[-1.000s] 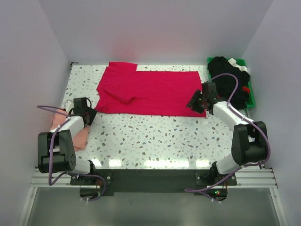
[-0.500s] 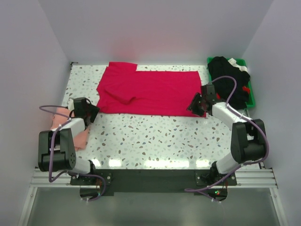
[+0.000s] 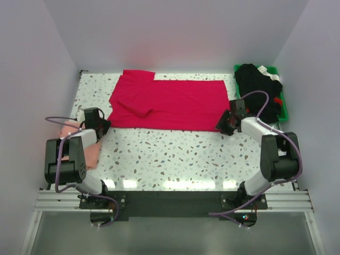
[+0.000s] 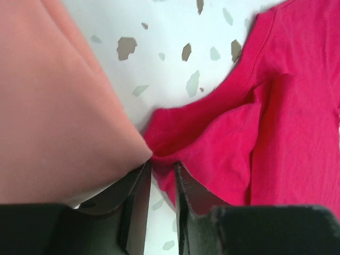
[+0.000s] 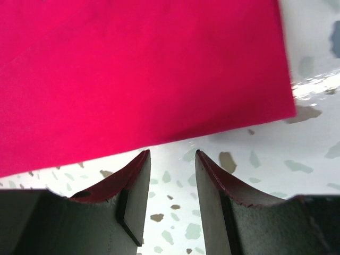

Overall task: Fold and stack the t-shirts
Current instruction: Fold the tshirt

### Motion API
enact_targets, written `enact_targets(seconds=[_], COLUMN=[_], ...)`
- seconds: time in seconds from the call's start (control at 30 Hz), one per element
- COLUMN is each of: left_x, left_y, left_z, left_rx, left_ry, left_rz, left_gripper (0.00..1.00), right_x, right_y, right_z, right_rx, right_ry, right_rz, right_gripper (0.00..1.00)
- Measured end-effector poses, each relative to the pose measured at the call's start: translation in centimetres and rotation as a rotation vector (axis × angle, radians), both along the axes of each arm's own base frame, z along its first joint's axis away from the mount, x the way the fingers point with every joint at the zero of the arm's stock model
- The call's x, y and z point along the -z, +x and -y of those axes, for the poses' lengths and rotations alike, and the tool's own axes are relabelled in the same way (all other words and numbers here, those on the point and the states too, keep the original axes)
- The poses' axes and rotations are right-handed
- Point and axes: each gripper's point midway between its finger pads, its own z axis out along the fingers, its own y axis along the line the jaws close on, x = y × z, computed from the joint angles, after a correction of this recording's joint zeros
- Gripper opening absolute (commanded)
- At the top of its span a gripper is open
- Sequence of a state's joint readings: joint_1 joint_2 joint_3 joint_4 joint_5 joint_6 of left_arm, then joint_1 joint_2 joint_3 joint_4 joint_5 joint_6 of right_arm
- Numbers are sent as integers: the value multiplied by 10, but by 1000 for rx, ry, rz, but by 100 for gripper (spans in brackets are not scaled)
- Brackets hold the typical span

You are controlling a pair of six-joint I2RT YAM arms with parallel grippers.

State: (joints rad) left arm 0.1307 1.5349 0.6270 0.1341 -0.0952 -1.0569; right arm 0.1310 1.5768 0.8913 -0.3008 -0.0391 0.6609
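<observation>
Lying crosswise, the red t-shirt point(image 3: 170, 103) is offering its near corners to the left tool point(image 4: 162, 164) and the right tool point(image 5: 171, 154), both with jaws parted.

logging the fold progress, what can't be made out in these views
Pink t-shirt: top view, the left arm covers much of it; left wrist view cuts it at the frame edge, so its fold is unclear.
Left pincer: left wrist view, its tips meet the red t-shirt's corner; pinched or not, cannot tell.
Dark clothes in the green bin: top view, heaped and small; piece count unclear.
</observation>
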Motion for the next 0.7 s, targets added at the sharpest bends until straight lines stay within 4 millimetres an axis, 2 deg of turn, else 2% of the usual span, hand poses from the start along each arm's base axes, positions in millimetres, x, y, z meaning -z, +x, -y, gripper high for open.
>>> enact_targets(seconds=[0.13,0.33,0.63,0.7], left_x=[-8,-14,-15,-15], left_y=[8,14,14,14], left_z=[-6,-9,-8,-8], left_rx=[-19,-23,-13,-9], left_ry=[24,39,40,40], left_rz=[16,25,25,23], left_gripper=[13,1,0,0], right_x=[7,16,20,20], right_y=[2,3,3,4], right_z=[19,40,44,47], right_rx=[52,112,125,134], right_ry=[0,-2,-14,-24], right_rz=[-21,-49,-56,-54], right_gripper=[45,47,49,46])
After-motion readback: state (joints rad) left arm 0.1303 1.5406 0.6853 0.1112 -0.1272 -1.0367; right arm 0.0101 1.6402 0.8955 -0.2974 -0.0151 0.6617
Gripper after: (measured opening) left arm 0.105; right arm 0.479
